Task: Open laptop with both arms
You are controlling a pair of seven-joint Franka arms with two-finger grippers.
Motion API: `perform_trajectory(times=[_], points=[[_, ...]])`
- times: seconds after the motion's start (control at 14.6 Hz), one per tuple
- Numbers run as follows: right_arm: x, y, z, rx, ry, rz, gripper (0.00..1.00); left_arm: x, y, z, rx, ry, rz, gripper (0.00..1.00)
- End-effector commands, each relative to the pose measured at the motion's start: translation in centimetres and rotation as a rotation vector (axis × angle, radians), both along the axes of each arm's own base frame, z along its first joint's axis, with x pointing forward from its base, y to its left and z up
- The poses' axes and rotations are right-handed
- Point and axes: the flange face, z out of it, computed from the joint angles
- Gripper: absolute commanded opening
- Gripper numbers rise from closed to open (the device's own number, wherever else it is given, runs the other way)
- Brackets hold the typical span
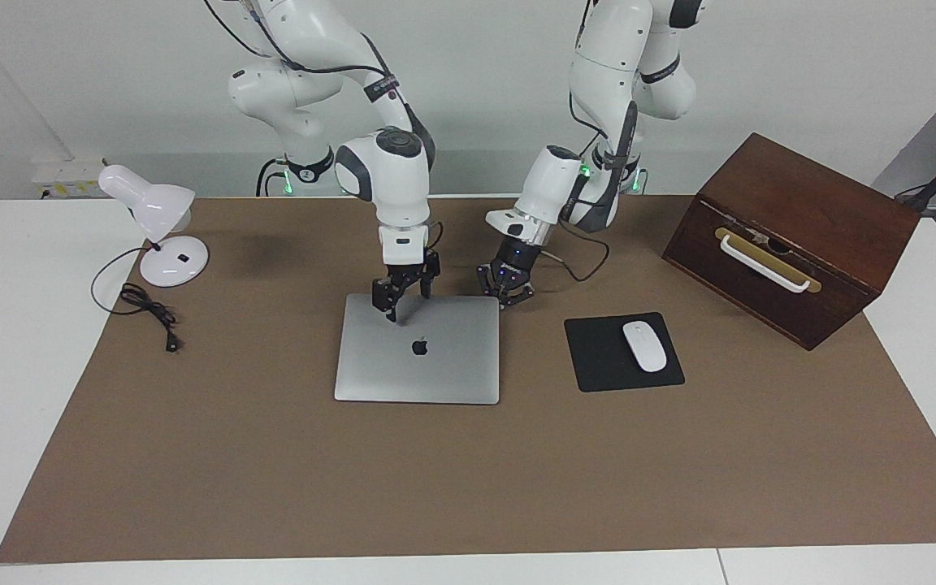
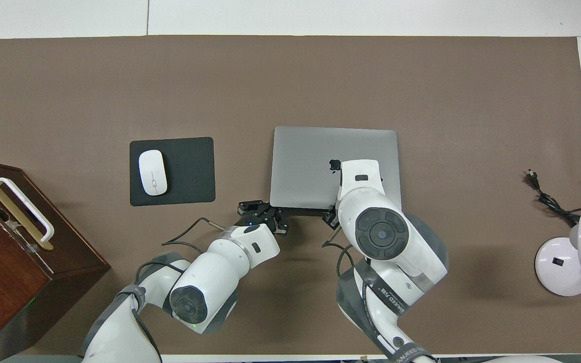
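You had a silver laptop (image 1: 418, 349) with a dark logo, a black pad (image 1: 606, 357), white mouse (image 1: 644, 346), and seemingly brown wooden box (image 1: 793, 236).

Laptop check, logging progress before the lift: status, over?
Left gripper shut at laptop's corner nearest robots; right gripper open over lid. Laptop closed. Nothing blocking.
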Motion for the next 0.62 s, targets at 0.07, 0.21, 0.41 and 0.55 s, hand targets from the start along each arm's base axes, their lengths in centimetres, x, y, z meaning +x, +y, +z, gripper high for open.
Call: perform_trajectory(times=[0.07, 0.21, 0.41, 0.55], points=[[0.3, 0.0, 1.1, -0.048, 0.012, 0.022, 1.0, 0.6, -0.1, -1.7, 0.02, 0.0, -0.01, 0.0], [0.7, 0.1, 2.2, -0.081, 0.04, 0.004, 1.0, 0.6, -0.1, -1.7, 0.02, 0.0, -0.01, 0.0], [0.4, 0.0, 1.9, -0.077, 0.051, -0.002, 1.0, 0.6, -0.1, -1.7, 0.02, -0.001, -0.01, 0.0], [0.0, -0.2, 1.5, -0.082, 0.062, 0.002, 1.0, 0.6, -0.1, -1.7, 0.02, -0.001, -0.01, 0.0]])
